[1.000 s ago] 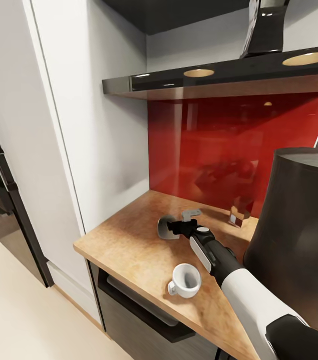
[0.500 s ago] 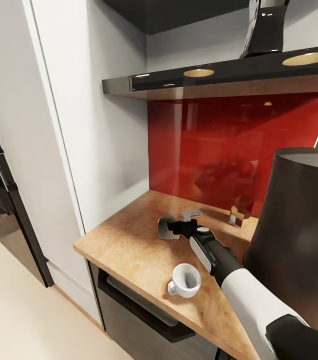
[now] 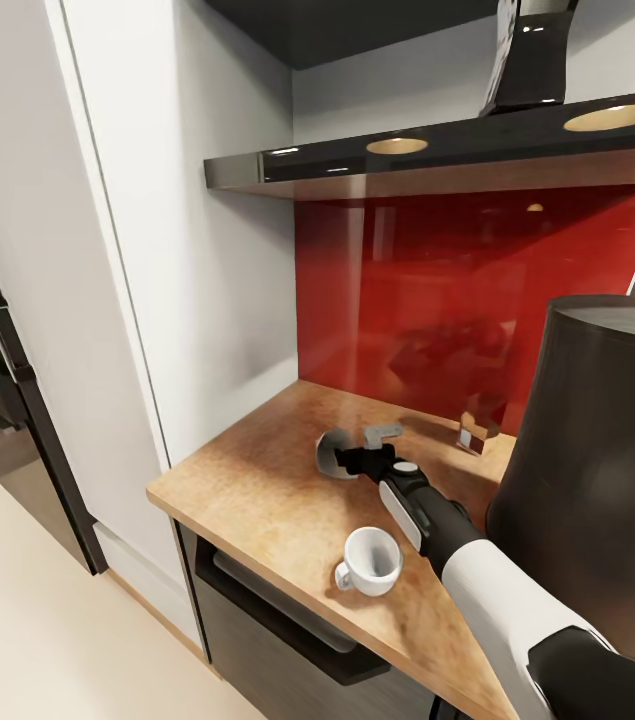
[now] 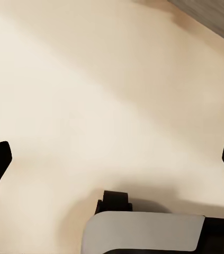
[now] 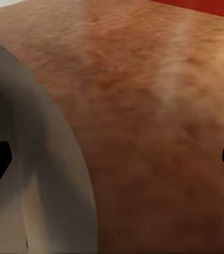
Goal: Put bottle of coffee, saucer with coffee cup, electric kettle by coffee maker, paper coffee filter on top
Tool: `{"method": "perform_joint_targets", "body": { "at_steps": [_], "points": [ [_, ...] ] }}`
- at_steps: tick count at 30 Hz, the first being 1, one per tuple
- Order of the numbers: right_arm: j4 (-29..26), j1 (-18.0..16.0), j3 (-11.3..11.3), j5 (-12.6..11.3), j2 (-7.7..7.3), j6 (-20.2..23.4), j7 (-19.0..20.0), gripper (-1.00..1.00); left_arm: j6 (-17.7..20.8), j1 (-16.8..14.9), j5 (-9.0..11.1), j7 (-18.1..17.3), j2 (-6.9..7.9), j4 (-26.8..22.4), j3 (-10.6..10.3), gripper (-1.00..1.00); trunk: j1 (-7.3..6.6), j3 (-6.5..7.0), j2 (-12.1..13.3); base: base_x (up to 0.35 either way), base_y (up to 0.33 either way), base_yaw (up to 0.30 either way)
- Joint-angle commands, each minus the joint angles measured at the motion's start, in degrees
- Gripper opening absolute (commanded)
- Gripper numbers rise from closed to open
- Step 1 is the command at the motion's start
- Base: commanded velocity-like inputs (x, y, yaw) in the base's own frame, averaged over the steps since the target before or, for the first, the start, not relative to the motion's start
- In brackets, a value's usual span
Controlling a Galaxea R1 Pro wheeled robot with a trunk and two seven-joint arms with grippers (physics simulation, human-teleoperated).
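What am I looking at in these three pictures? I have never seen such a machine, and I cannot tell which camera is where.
It is a simulated two-armed robot. The large picture comes from its head; the others from cameras by each gripper. Its right gripper, open, reaches over the kitchen countertop to a pale grey round piece, not gripping it. A coffee cup stands nearer, beside the dark coffee maker. The left gripper, open and empty, hangs over pale floor.

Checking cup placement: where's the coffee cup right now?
In the head view the coffee cup stands on the countertop near its front edge, no saucer under it, just left of the right arm and nearer the camera than the right hand.
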Motion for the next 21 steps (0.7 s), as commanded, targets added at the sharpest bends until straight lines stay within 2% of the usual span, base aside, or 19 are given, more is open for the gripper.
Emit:
{"method": "perform_joint_targets", "body": {
  "at_steps": [1, 21],
  "points": [
    [-0.01, -0.04, 0.21, -0.44, -0.02, 0.17, -0.26, 1.0, -0.08, 0.03, 0.02, -0.03, -0.02, -0.1, 0.11, 1.0, 0.0, -0.05, -0.03, 0.0, 0.0, 0.0],
    [0.22, -0.04, 0.22, -0.44, -0.02, -0.05, -0.22, 1.0, -0.08, 0.03, 0.02, -0.05, -0.02, -0.17, 0.17, 1.0, 0.0, -0.05, -0.03, 0.0, 0.017, 0.0]
  ]
}}
